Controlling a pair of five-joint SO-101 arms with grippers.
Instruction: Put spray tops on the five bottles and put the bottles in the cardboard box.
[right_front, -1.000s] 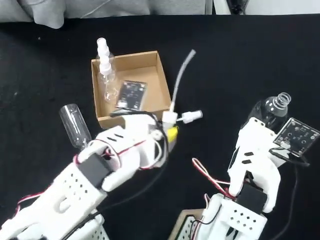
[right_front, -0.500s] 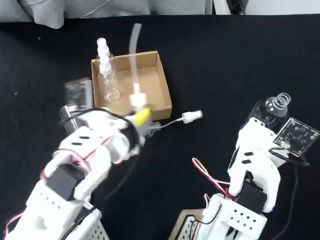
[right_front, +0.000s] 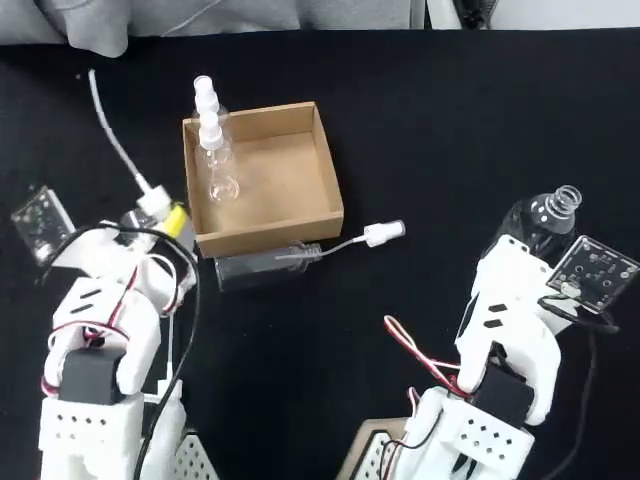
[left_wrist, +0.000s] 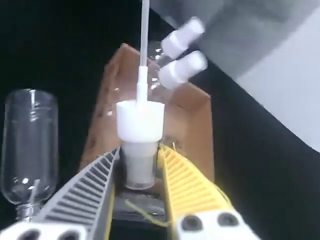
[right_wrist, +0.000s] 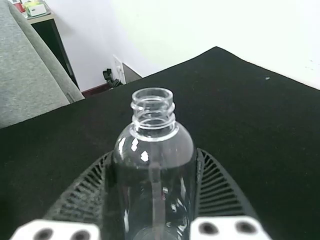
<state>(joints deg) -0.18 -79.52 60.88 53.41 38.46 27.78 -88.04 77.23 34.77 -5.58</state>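
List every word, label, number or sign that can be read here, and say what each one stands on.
No text can be read.
The cardboard box is plain, with no print.
The open bottle is clear and bears no label.
The spray top is plain white.
The circuit board has tiny marks, too small to read.

The black desk lies under my right hand and runs well beyond it. Past its far edge, ahead of that hand, a white wall rises with a socket low on it. Beside the socket stand a dark side table and a grey sofa. Ahead of my left hand, grey fabric lies along the desk's far edge.
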